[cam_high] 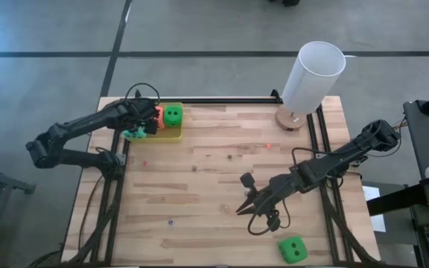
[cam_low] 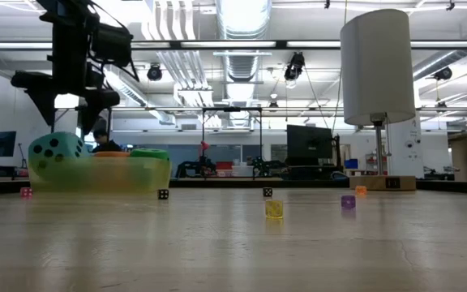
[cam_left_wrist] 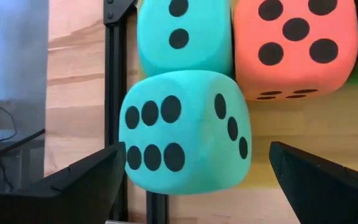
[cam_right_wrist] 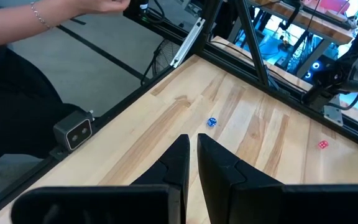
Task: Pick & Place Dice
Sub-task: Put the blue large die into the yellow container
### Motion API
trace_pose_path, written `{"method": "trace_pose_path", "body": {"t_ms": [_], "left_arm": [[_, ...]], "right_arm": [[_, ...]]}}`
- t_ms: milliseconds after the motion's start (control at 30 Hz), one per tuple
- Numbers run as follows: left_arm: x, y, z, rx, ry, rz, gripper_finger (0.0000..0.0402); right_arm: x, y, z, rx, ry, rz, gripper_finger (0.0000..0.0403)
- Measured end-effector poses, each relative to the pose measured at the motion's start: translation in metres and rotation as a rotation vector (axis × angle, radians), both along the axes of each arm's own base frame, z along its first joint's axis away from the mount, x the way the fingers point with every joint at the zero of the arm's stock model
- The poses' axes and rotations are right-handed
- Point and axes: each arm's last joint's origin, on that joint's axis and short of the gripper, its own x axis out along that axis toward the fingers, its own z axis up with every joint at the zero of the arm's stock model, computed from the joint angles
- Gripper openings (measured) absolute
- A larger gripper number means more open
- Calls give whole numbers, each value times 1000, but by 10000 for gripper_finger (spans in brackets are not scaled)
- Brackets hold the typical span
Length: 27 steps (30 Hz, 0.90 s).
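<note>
**Op:** My left gripper point(cam_left_wrist: 191, 180) hangs over the yellow tray point(cam_high: 171, 135) at the table's far left corner, fingers wide apart with nothing between them. The teal die point(cam_left_wrist: 185, 130) sits just ahead of the fingertips, leaning on the second teal die point(cam_left_wrist: 182, 34), with the orange-red die point(cam_left_wrist: 296, 46) touching alongside. A green die point(cam_high: 173, 115) is in the tray too.

**Obs:** The fifth?

**Op:** Another green die point(cam_high: 292, 249) lies alone at the near right edge of the table, well apart from the tray. My right gripper point(cam_high: 246, 208) hovers above the boards near it, fingers nearly together, holding nothing.

**Obs:** Risks?

**Op:** First, the near teal die looks perched by the tray's outer edge beside the black frame rail point(cam_left_wrist: 115, 56). If I lift away carelessly and a finger clips it, I judge it could tip out over the table side. Second, the lone green die sits close to the table's edge; a shallow approach may nudge it off. Third, the small loose dice point(cam_low: 274, 208) scattered on the boards could catch a fingertip.
</note>
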Motion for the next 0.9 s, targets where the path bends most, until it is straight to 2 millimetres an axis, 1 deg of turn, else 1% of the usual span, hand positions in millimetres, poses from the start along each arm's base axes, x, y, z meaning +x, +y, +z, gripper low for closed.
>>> {"method": "trace_pose_path", "body": {"t_ms": [367, 533, 733, 900], "left_arm": [[-5, -4, 9, 36, -71, -13, 398], [-3, -3, 10, 45, -92, -36, 398], [1, -1, 2, 60, -127, -57, 397], [0, -1, -6, 50, -125, -51, 397]], "right_arm": [[0, 0, 0, 2, 1, -1, 28], [0, 0, 0, 1, 1, 0, 28], [0, 0, 0, 0, 0, 0, 28], [0, 0, 0, 0, 0, 0, 28]]}}
